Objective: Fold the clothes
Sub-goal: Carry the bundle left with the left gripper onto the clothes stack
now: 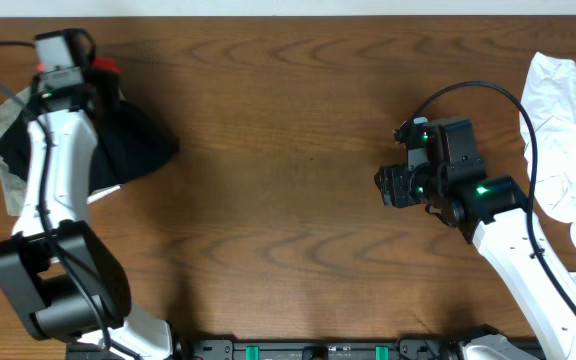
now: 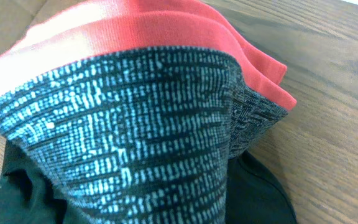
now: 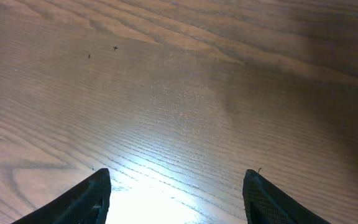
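The clothes (image 1: 138, 140), black leggings, hang from my left gripper over the table's far left. Their grey patterned waistband (image 2: 142, 124) with its coral-red edge (image 2: 166, 34) fills the left wrist view, close to the camera. A bit of that red edge (image 1: 108, 67) shows beside my left gripper (image 1: 86, 80). The gripper holds the cloth up in the air, and black cloth spreads from it to the right. Its fingers are hidden by the fabric, shut on the waistband. My right gripper (image 1: 388, 187) hovers over bare wood right of centre. Its dark fingertips (image 3: 79, 199) stand wide apart, holding nothing (image 3: 178, 177).
A white shirt (image 1: 568, 130) lies crumpled along the right edge, behind the right arm. Pale khaki and white cloth (image 1: 3, 135) peeks out under black fabric at the far left. A black cable (image 1: 468, 90) loops above the right wrist.
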`<action>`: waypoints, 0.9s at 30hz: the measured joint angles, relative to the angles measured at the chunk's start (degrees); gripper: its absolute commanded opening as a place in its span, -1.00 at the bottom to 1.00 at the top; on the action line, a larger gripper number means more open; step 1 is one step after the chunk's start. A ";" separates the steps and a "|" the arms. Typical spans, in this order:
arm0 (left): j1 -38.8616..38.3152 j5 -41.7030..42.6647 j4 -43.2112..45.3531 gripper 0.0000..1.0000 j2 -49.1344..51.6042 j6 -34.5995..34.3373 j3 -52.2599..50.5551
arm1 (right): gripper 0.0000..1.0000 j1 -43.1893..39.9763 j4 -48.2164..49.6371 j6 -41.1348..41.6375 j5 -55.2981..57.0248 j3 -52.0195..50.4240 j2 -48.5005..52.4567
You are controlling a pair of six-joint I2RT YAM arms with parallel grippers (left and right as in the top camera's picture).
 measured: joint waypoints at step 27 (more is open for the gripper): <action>14.27 12.15 3.89 -0.88 1.09 -8.96 2.25 | 0.34 0.00 -0.96 0.00 0.57 0.00 0.00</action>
